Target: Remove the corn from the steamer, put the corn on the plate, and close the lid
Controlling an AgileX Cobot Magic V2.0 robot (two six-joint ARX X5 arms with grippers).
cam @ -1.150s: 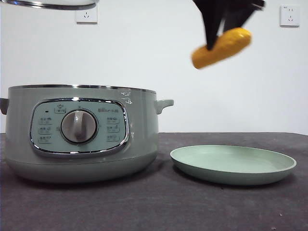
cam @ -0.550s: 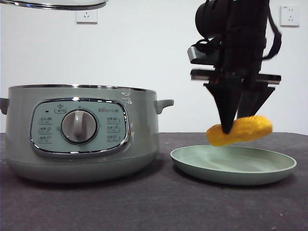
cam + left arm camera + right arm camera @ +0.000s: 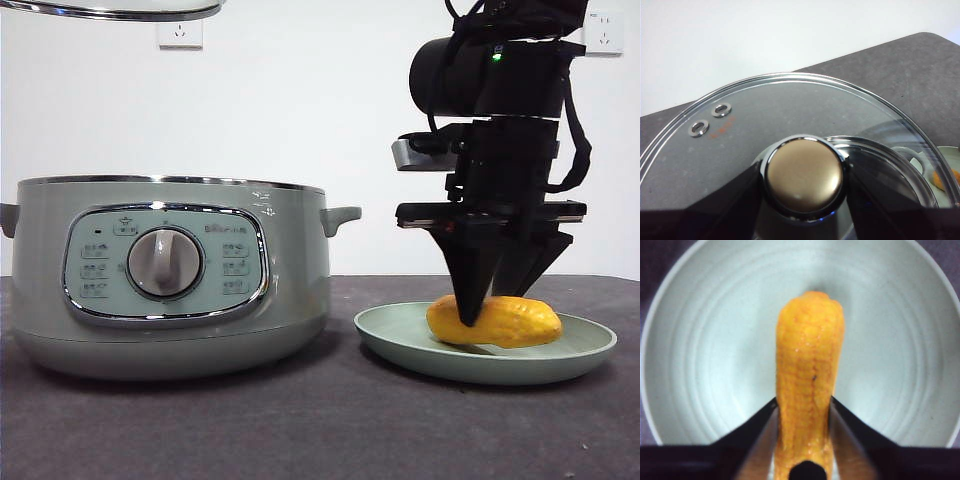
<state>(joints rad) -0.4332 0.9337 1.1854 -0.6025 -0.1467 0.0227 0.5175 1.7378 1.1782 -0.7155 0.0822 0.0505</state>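
Note:
The corn (image 3: 525, 322) lies on the pale-green plate (image 3: 400, 340) at the right. My right gripper (image 3: 490, 300) comes down from above and is opening to let go of the corn. The right wrist view shows the corn (image 3: 810, 365) between the jaws over the plate (image 3: 715, 350). The sage-green steamer (image 3: 165, 275) stands at the left with no lid on it. My left gripper (image 3: 804, 175) is shut on the knob (image 3: 804, 170) of the glass lid (image 3: 790, 105). It holds the lid high above the steamer. Only the lid's chrome rim (image 3: 110, 10) shows in the front view.
The dark grey table (image 3: 300, 430) runs under both things, with bare room in front of them. A white wall with two sockets (image 3: 180, 32) stands behind. The steamer's side handle (image 3: 340, 216) sticks out toward the plate.
My right gripper has come down with the corn, from high above the plate to resting on it. The lid and the steamer have not moved.

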